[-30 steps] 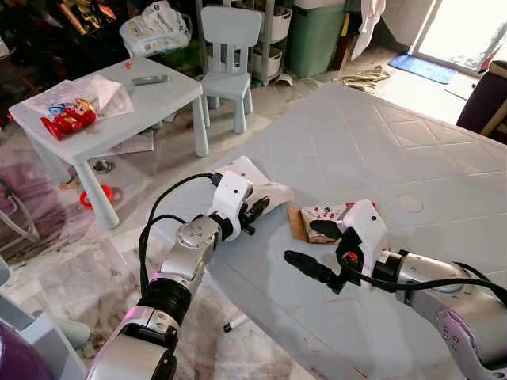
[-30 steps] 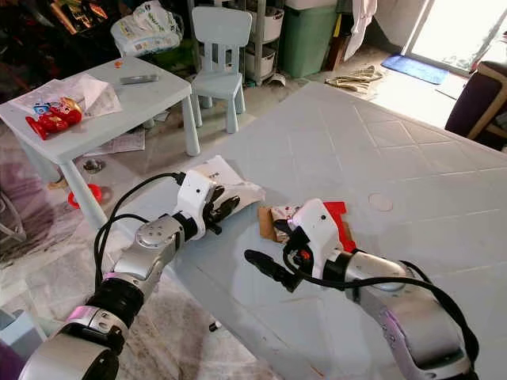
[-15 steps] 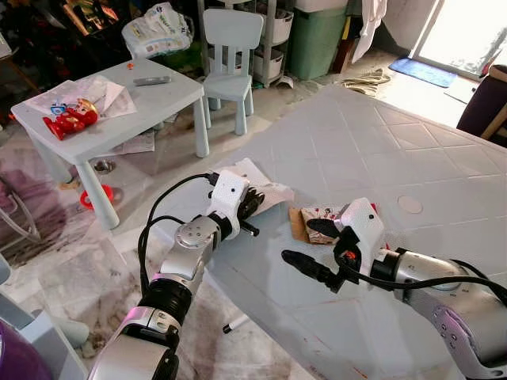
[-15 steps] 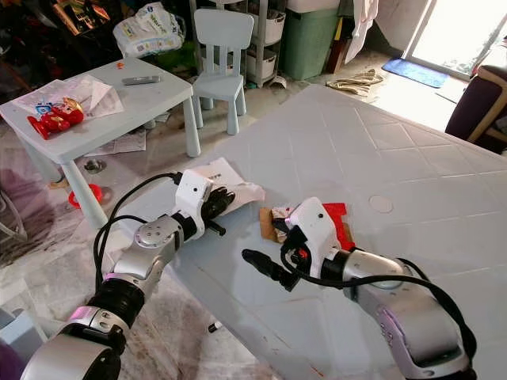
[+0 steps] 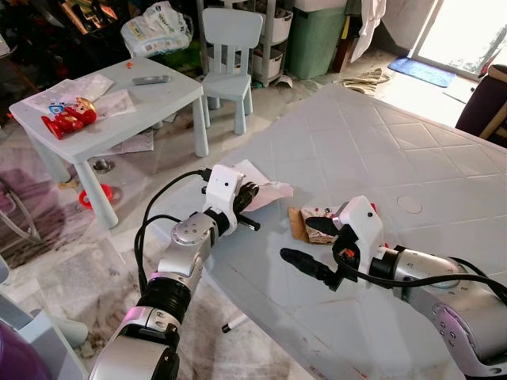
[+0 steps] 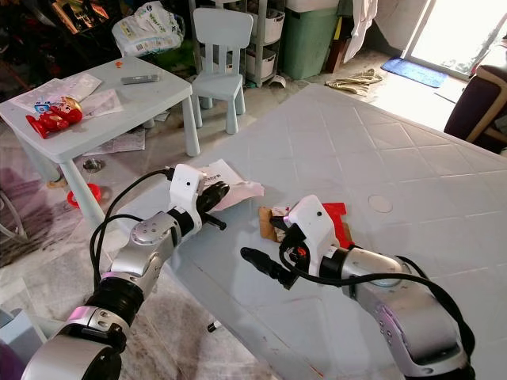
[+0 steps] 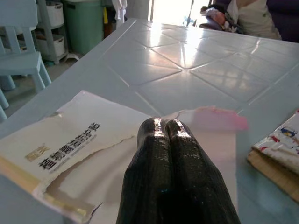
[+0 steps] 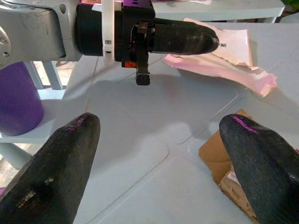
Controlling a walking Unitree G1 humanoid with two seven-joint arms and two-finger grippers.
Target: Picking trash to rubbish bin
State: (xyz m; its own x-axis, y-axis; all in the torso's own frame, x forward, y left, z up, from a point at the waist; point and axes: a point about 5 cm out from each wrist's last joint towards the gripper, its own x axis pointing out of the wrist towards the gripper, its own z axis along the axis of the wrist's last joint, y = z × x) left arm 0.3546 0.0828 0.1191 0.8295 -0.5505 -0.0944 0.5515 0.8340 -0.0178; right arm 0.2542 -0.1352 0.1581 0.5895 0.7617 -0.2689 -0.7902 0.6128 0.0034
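Note:
A torn white and pink paper (image 5: 268, 187) lies near the left edge of the big pale table (image 5: 372, 134). My left gripper (image 5: 248, 194) is shut, its fingers (image 7: 163, 154) lying on the paper (image 7: 70, 144); whether they pinch it cannot be told. To the right lies a brown cardboard packet with a printed pattern (image 5: 310, 221), a red piece (image 6: 337, 214) beside it. My right gripper (image 5: 298, 239) stands wide open just in front of that packet, one finger (image 8: 56, 172) over bare table, the other (image 8: 261, 158) over the packet's corner (image 8: 217, 154).
On the floor to the left stands a small white table (image 5: 150, 103) with a red toy (image 5: 67, 119) and papers, and a pale blue child's chair (image 5: 230, 47). A green bin (image 5: 313, 36) stands at the back. A person sits at the big table's far side (image 7: 243, 14).
My left gripper has risen a little, and the paper's pink end now shows past the fingertips. The right gripper has hardly moved.

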